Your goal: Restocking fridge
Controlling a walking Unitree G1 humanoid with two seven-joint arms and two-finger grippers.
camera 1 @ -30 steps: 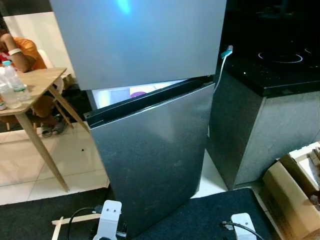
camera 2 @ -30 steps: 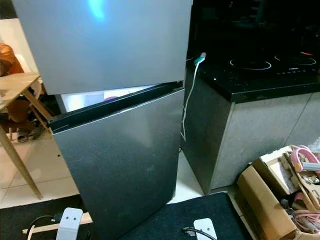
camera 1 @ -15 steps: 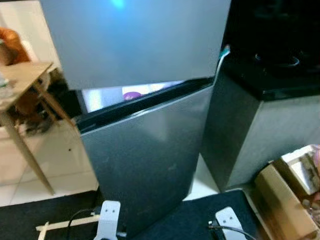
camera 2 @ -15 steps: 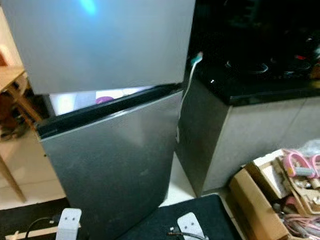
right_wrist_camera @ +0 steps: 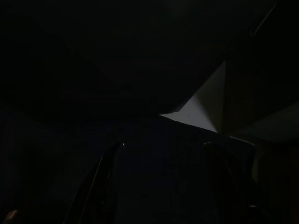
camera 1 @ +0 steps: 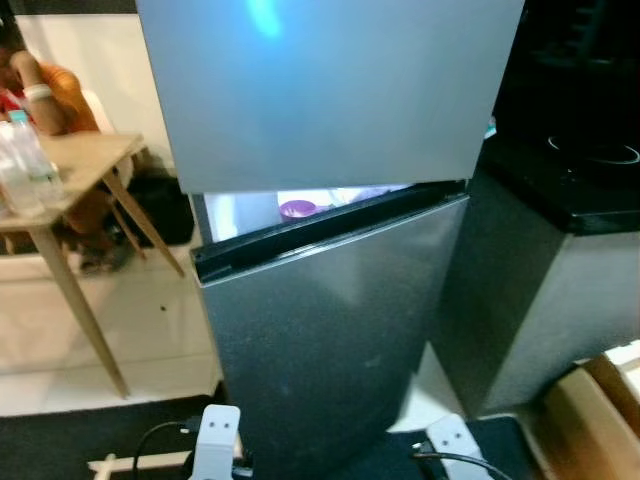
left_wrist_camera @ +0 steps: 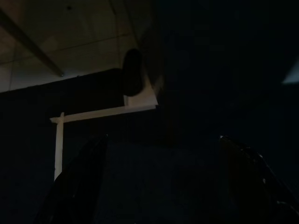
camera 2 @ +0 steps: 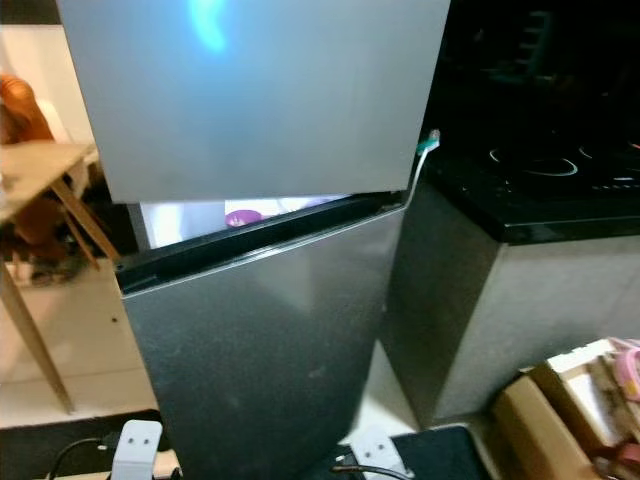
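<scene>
A grey two-door fridge stands right in front of me. Its upper door is closed. The lower door stands ajar at its left side, and the lit interior shows through the gap above it. A small purple object sits inside. Both arms hang low and idle. In the dark left wrist view the left gripper is open over the black mat, with nothing between its fingers. The right gripper is faintly visible, its fingers apart and empty.
A wooden table with plastic bottles stands at the left, a seated person behind it. A black counter with a cooktop adjoins the fridge on the right. A cardboard box lies at the lower right, and a cable hangs beside the fridge.
The whole picture has shifted: the camera swung and the fridge now sits more central and closer. The lower door stays ajar as before. Both arms still hang.
</scene>
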